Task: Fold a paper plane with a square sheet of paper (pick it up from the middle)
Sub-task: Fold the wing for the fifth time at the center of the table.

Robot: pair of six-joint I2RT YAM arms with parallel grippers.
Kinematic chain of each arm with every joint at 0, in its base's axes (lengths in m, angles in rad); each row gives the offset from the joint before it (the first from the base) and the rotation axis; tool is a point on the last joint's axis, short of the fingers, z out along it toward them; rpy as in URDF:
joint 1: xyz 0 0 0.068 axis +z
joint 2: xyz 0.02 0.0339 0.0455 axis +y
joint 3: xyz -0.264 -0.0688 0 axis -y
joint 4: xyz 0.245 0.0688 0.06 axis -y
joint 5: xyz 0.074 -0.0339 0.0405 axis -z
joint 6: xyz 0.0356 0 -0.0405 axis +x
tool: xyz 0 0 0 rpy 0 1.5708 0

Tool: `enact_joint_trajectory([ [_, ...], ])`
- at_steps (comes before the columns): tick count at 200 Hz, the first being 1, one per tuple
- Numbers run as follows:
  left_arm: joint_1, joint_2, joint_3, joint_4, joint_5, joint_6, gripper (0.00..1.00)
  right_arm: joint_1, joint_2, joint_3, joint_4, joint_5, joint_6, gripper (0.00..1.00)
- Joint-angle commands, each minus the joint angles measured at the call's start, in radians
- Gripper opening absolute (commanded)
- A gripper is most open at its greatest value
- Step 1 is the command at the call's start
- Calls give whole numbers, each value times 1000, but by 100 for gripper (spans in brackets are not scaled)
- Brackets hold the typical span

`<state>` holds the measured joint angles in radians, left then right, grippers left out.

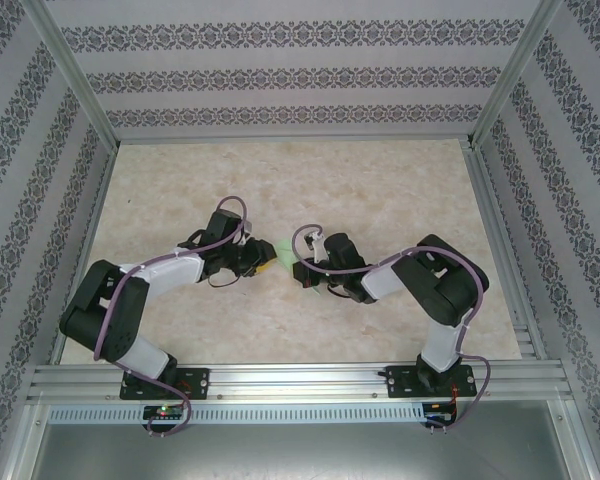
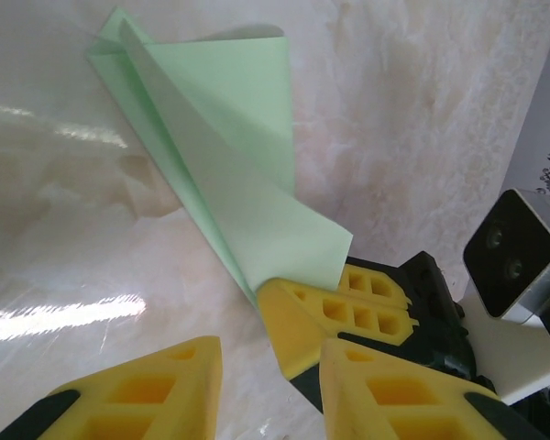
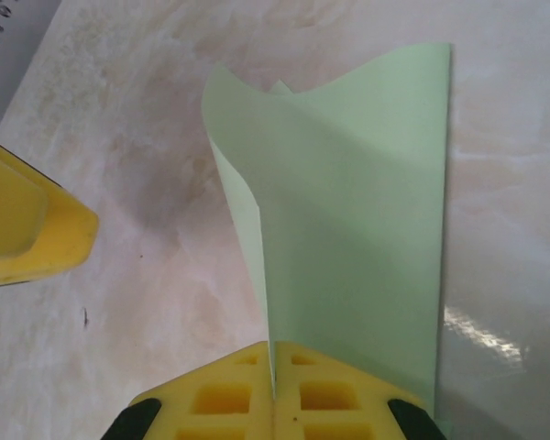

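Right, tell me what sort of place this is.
Probably a lab test booth, not a home: a left arm and right arm bolted to an aluminium rail, and a marble-look table boxed in by patterned wall panels on metal posts.

Plain pale mint-green folded paper (image 3: 348,229), yellow fingers (image 3: 220,399), glossy beige marbled table (image 1: 380,180), grey-and-white floral-striped walls (image 1: 280,80).

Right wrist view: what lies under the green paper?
Marbled tabletop shows around the paper, whose near end is clamped in the shut right gripper. The tabletop directly beneath the paper is covered, so anything there cannot be seen.
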<state>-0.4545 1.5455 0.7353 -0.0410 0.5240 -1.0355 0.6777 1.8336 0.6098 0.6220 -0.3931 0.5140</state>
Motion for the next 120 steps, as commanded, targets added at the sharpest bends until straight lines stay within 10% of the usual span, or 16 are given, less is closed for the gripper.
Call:
enact_joint_trajectory([
  [1,-18,31,2,99,31,39,33,-10,21,32,2,-59,62,0],
  [120,-20,189,62,188,40,115,17,-52,108,87,-10,-161,229,0],
])
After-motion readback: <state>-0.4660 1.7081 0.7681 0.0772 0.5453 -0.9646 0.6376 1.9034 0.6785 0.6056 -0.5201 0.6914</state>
